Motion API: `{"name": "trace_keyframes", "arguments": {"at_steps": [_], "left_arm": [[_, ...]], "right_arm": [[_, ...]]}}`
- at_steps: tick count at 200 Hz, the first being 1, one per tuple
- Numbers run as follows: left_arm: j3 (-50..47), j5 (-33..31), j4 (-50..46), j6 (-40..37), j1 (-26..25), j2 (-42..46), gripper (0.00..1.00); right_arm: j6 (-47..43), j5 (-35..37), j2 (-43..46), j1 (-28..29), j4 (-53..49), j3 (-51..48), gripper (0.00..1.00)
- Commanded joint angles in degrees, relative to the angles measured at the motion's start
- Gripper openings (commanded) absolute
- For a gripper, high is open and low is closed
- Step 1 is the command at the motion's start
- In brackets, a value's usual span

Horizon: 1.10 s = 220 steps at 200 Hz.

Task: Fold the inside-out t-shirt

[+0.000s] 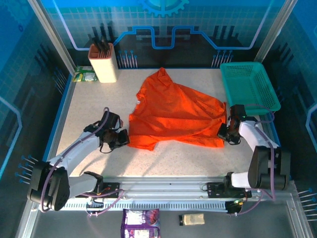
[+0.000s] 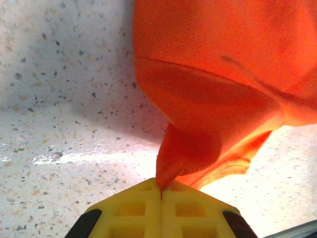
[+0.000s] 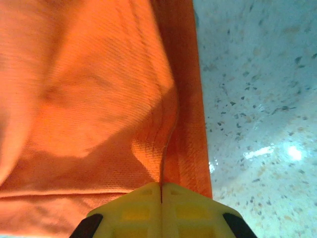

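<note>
The inside-out t-shirt [image 1: 176,113], bright orange-red, lies spread and rumpled across the middle of the speckled table. My left gripper [image 1: 124,139] is at its near left edge, shut on a pinch of the cloth. In the left wrist view the t-shirt [image 2: 208,89] rises from the closed yellow fingertips [image 2: 143,203] in a lifted fold. My right gripper [image 1: 224,133] is at the shirt's near right corner, shut on the cloth. In the right wrist view the t-shirt [image 3: 89,99] runs into the closed yellow fingertips [image 3: 188,203] beside a hemmed edge.
A teal mesh basket [image 1: 249,87] stands at the back right, close to the right arm. A beige holder with dark tools [image 1: 102,62] is at the back left, a small green packet [image 1: 84,75] beside it. Bare tabletop [image 1: 173,158] lies in front of the shirt.
</note>
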<state>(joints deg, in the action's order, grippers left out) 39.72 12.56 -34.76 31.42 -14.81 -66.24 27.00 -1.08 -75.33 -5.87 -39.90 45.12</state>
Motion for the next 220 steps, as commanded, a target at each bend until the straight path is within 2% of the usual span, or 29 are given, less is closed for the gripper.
{"name": "trace_keyframes", "arguments": {"at_steps": [1,31,70,98,112,125,138,150,163,177,196,207,220], "left_arm": [[6.81,1.19,-3.04,1.44,1.81,4.09,0.00],[17.30,3.40,-3.37,2.83,6.41,5.69,0.00],[31.56,6.37,-2.36,4.27,14.56,5.95,0.00],[36.50,8.15,0.79,5.77,17.77,3.39,0.00],[35.84,10.31,3.39,7.64,17.71,1.62,0.00],[33.80,13.31,7.61,10.79,17.71,0.36,0.00],[33.72,15.06,10.77,13.11,18.15,-0.19,0.00],[39.53,15.57,9.37,12.06,19.79,-1.12,0.00],[51.64,15.74,3.84,8.74,22.69,-3.10,0.00],[69.12,15.55,-2.30,4.71,25.40,-6.41,0.00],[86.80,14.48,-7.44,1.98,25.79,-10.42,0.00],[87.05,15.18,-5.86,3.87,25.79,-10.48,0.00],[76.12,16.99,1.67,8.22,25.33,-7.39,0.00]], "right_arm": [[0.68,-2.02,5.93,-0.87,-4.05,6.67,0.00],[-0.76,-2.73,10.80,-0.90,-8.15,18.73,0.00],[-2.38,-3.68,12.77,-0.89,-8.88,38.28,0.00],[-6.07,3.01,11.32,-0.96,-12.29,58.31,0.00],[-8.08,6.72,9.82,-0.91,-14.71,68.76,0.00],[-8.66,9.24,9.40,-0.95,-14.95,74.60,0.00],[-7.79,9.59,10.21,-0.95,-12.80,75.03,0.00],[-5.98,7.92,11.26,-0.96,-9.90,71.14,0.00],[-2.84,3.18,11.70,-0.96,-6.56,65.12,0.00],[1.21,-3.49,11.54,-0.91,-2.83,58.77,0.00],[6.28,-11.97,10.79,-0.96,2.67,52.97,0.00],[6.46,-13.08,10.39,-1.03,3.31,53.17,0.00],[3.07,-7.93,10.41,-1.23,-0.52,57.80,0.00]]}}
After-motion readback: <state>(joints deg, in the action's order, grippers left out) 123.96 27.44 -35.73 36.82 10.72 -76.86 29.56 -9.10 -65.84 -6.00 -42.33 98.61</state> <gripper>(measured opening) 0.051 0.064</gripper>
